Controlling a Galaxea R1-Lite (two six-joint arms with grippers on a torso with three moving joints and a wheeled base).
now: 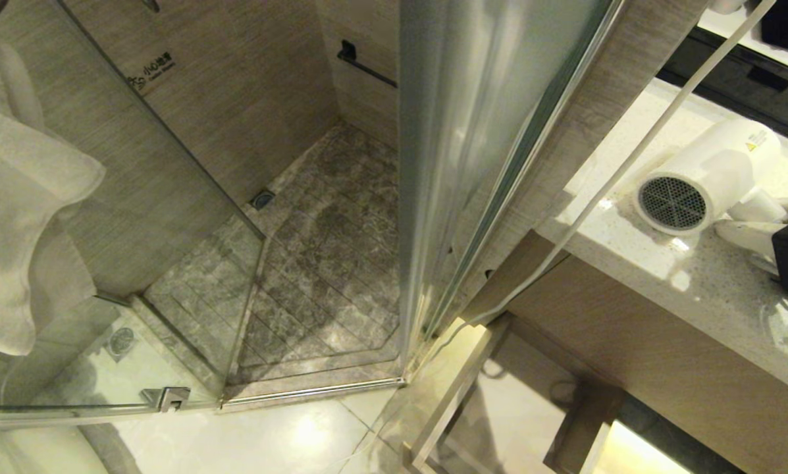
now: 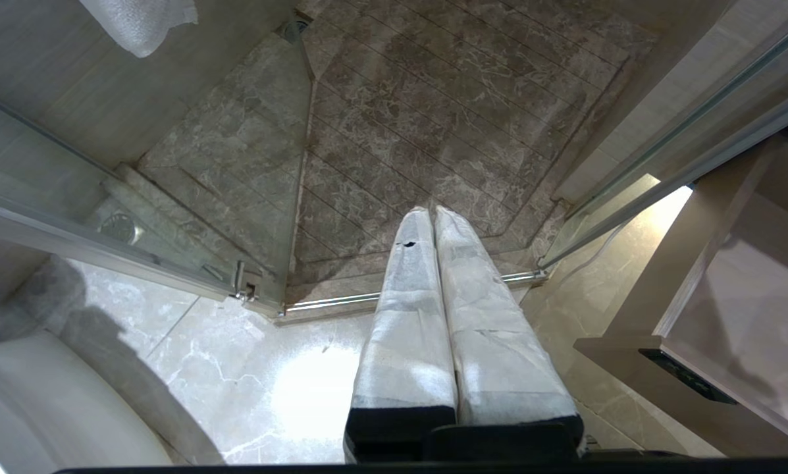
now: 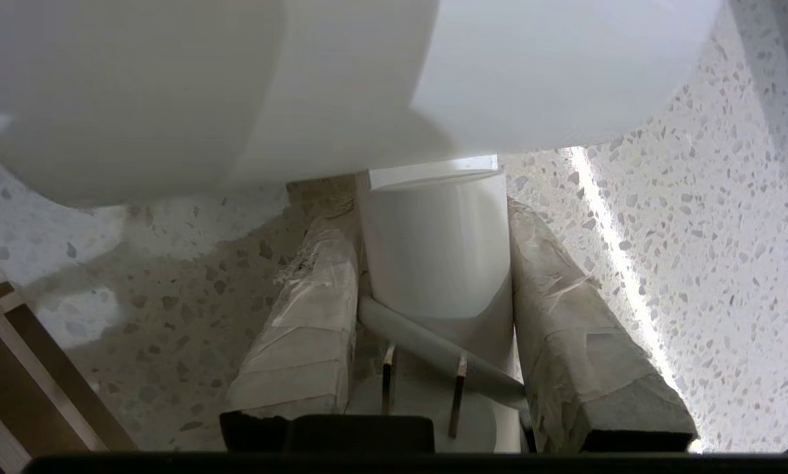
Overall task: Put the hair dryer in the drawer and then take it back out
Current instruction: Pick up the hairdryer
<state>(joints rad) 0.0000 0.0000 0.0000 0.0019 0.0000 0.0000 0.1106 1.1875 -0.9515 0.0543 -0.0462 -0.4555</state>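
The white hair dryer (image 1: 703, 178) lies on the speckled vanity counter (image 1: 696, 283) at the right, its mesh grille facing the counter's front edge. My right gripper (image 1: 762, 220) comes in from the right edge of the head view. In the right wrist view it (image 3: 430, 220) is shut on the dryer's handle (image 3: 433, 243), a padded finger (image 3: 301, 329) pressed on either side below the fat barrel (image 3: 301, 79). The pale cord (image 3: 433, 349) and a two-pronged plug lie between the fingers. The drawer stands open under the counter. My left gripper (image 2: 433, 214) hangs shut over the floor.
A glass shower enclosure (image 1: 486, 164) with a grey tiled floor fills the middle and left, its metal frame close to the counter's left end. A white towel (image 1: 18, 217) hangs at the far left. A low shelf (image 1: 584, 415) sits beneath the vanity.
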